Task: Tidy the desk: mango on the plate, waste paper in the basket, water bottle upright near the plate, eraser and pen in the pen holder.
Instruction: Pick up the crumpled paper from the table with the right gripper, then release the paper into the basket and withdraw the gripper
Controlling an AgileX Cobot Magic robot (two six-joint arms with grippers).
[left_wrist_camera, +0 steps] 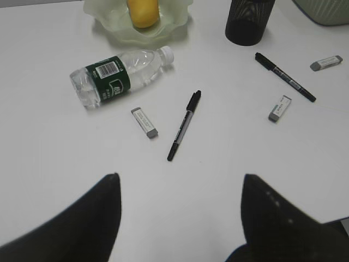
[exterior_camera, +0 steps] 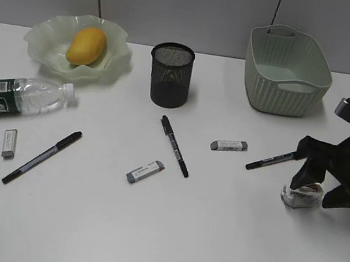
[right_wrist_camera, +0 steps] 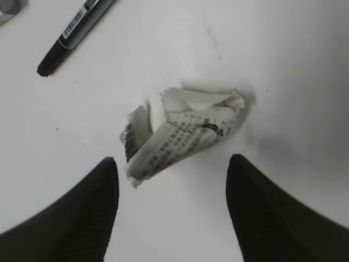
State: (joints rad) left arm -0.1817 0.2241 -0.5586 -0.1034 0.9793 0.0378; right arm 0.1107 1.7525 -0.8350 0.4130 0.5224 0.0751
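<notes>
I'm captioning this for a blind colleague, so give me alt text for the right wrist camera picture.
A crumpled ball of printed waste paper lies on a white desk, right between the two open black fingers of the robot's right hand, which are not touching it. The tip of a black pen shows at top left.

The water bottle (exterior_camera: 15, 95) — its base end — is cut off at the exterior view's left edge.
</notes>
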